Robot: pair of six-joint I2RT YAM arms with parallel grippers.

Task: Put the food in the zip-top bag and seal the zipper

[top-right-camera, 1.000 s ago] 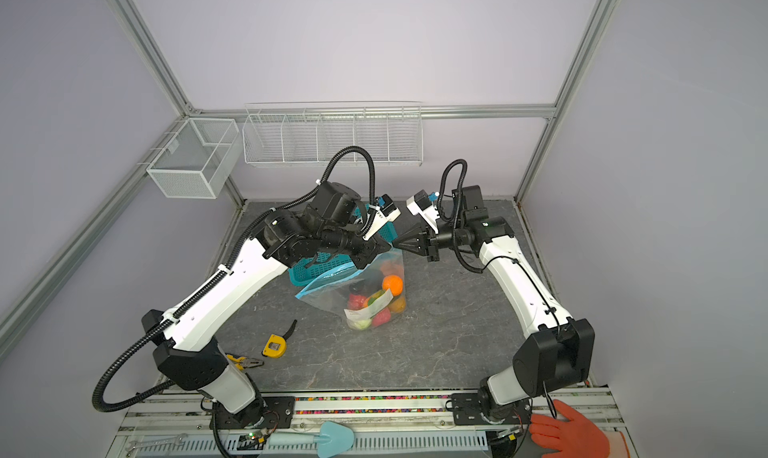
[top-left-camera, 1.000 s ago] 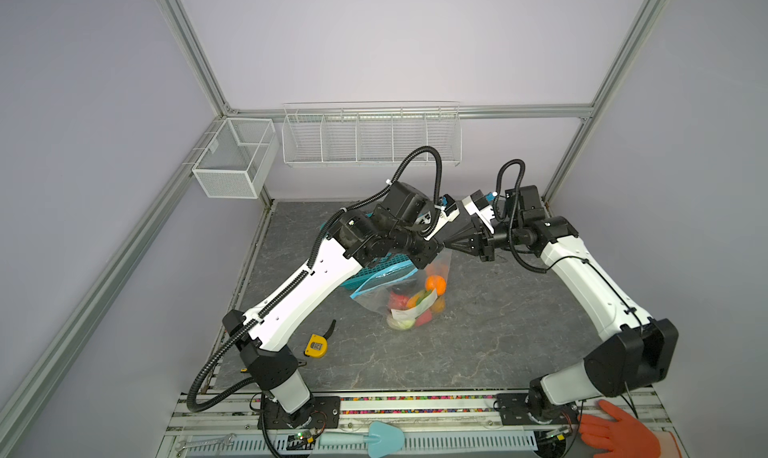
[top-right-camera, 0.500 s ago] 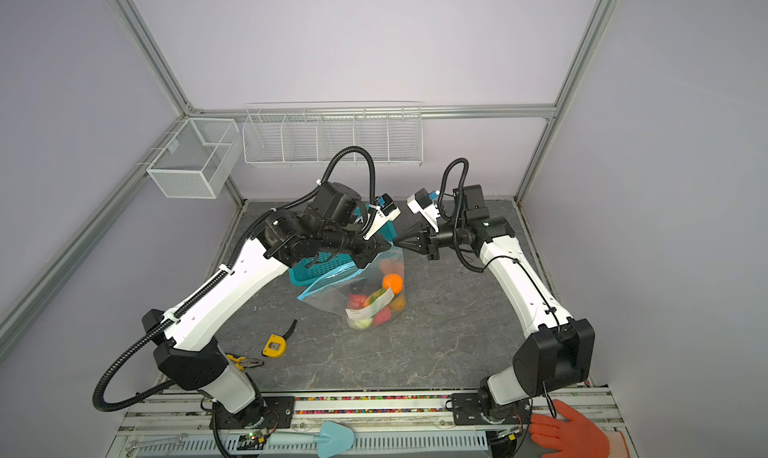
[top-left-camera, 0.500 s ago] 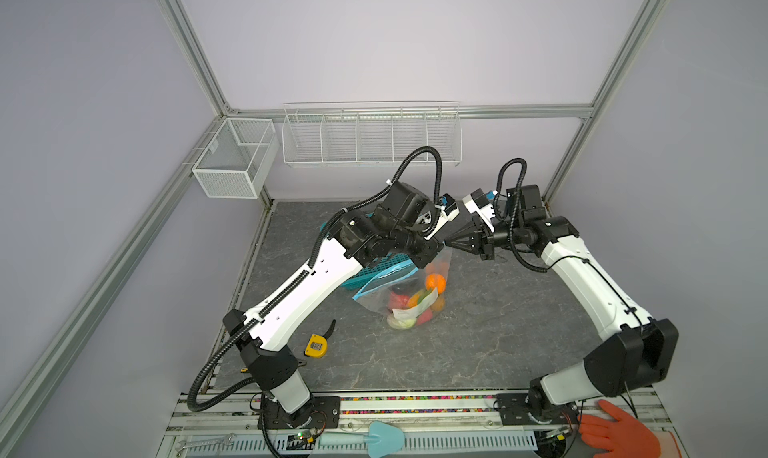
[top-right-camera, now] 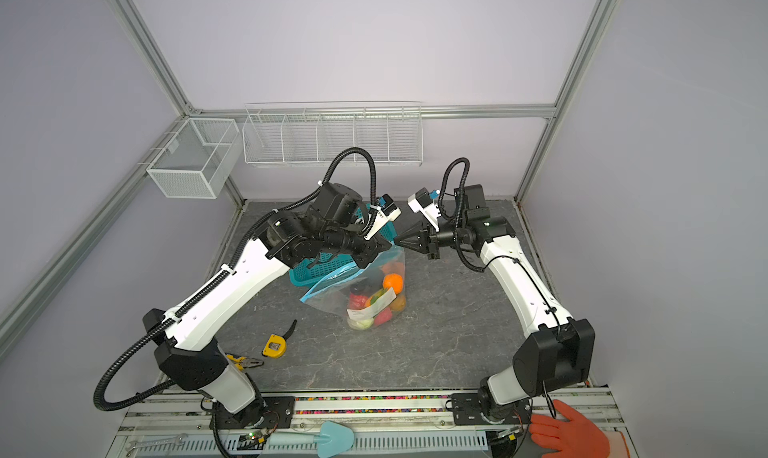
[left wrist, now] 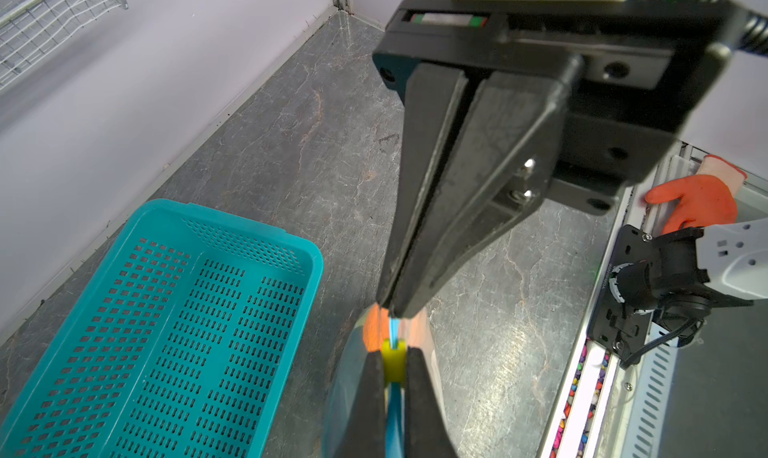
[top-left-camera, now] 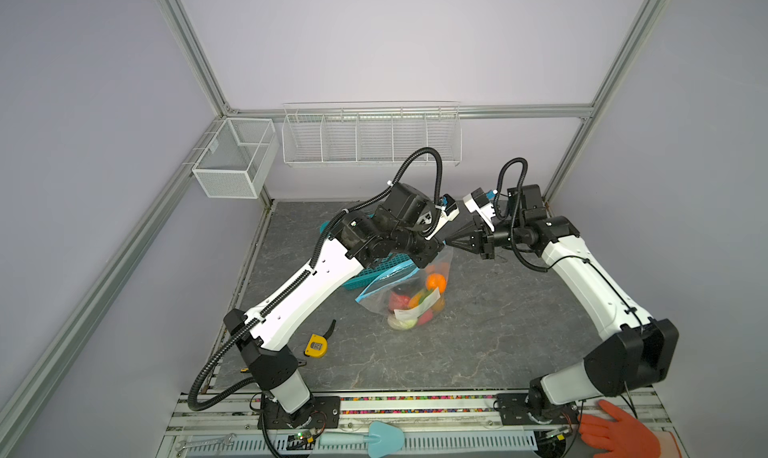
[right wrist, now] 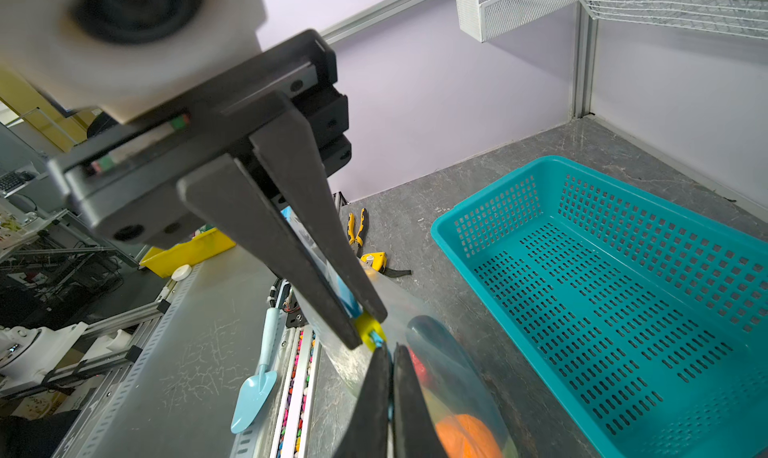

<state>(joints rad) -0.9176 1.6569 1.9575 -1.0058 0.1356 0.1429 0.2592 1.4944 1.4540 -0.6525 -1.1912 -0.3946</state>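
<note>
Left tool (left wrist: 393,353), right tool (left wrist: 391,310) — tip-to-tip on zipper (left wrist: 394,331)

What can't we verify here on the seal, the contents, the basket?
- zipper seal along its length: too thin in both top views, its gripped end under the left arm; in the left wrist view, the left gripper fingers cover it.
- food count: pieces overlap in both top views; blurred and cut off by the edge in the right wrist view.
- teal basket: mostly under the left arm in both top views.
</note>
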